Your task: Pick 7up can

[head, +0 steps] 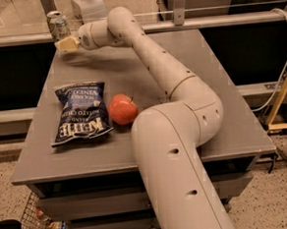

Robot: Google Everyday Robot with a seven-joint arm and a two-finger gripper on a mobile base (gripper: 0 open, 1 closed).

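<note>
The 7up can [57, 24] stands upright at the far left corner of the grey table [233, 130]; it has a silvery top and pale green-and-white sides. My gripper [65, 44] is at the end of the long white arm [149, 62], which reaches across the table. The gripper sits just in front of and below the can and overlaps its base in the picture. I cannot tell whether it touches the can.
A dark blue chip bag [80, 113] lies flat at the left front of the table. A red apple [122, 109] sits right of it, beside the arm's base. A rail and glass panel run behind the table. A wire basket [40, 223] is on the floor at the lower left.
</note>
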